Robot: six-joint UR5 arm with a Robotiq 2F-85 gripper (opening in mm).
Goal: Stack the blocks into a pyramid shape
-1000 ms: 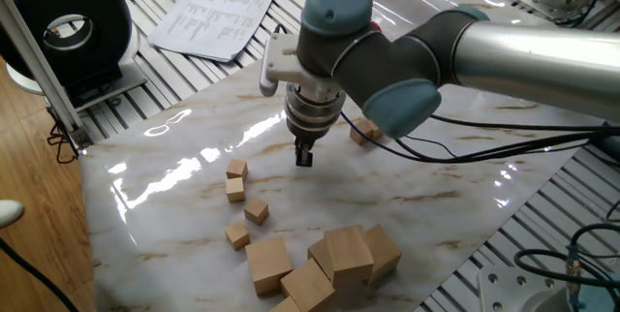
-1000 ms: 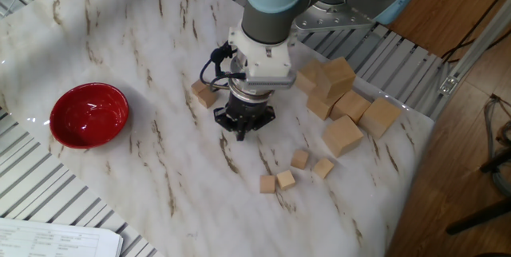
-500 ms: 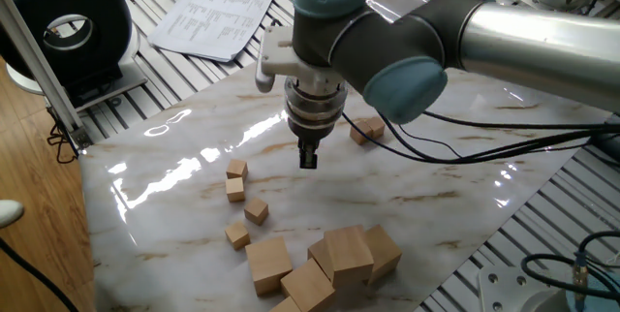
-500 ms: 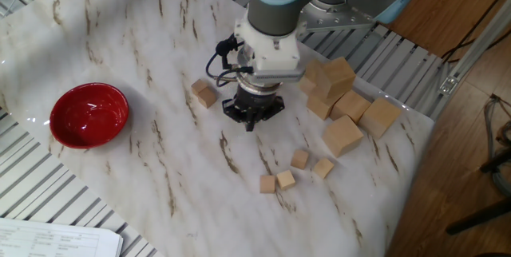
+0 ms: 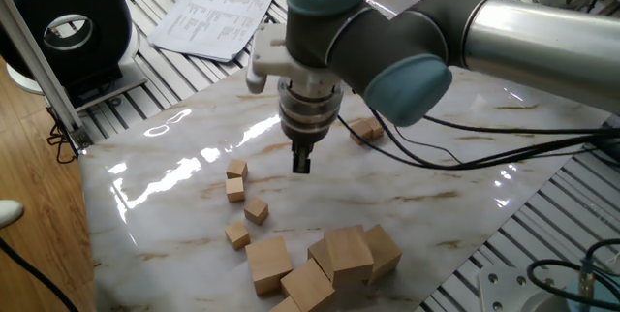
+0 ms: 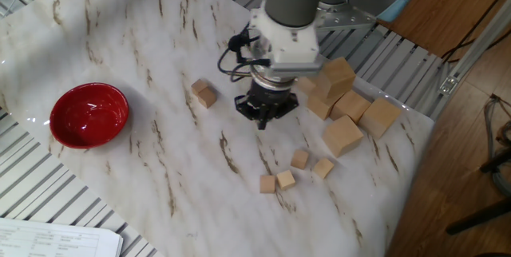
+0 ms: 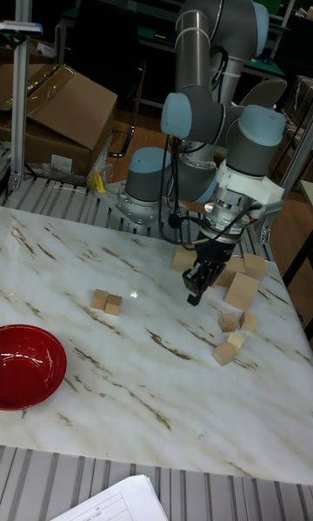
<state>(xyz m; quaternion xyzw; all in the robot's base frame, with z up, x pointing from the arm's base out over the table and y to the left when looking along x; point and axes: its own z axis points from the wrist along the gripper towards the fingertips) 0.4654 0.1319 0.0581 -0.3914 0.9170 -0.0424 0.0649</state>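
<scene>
Blocks for the task are scattered in two groups on the marble-patterned tabletop [image 6: 120, 41], which is the biggest thing in view. Above it reaches the grey arm [image 5: 504, 21] with its blue-capped joints, wrist pointed straight down. Near one edge of the tabletop sits a heap of much larger wooden cubes [image 6: 343, 101], some leaning on or stacked over one another. A red bowl [image 6: 89, 114] rests far off on the opposite side, well apart from everything else; a sheet of printed paper [image 5: 215, 14] lies on the slatted bench beyond the marble.

Four of the small blocks [image 6: 299, 159] lie loose near the large cubes and the gripper — two of them touching side by side, the other two just beside them. Two more small blocks [image 6: 205, 93] sit pressed together as a pair on the gripper's other side, towards the bowl.

The gripper [image 6: 262, 121] hangs above bare marble between these two groups, nearer the cluster of four but touching none of them. Its dark fingers [image 5: 301, 160] look drawn close together with nothing visible between them, though the views are too small to be sure whether the tips actually meet.
</scene>
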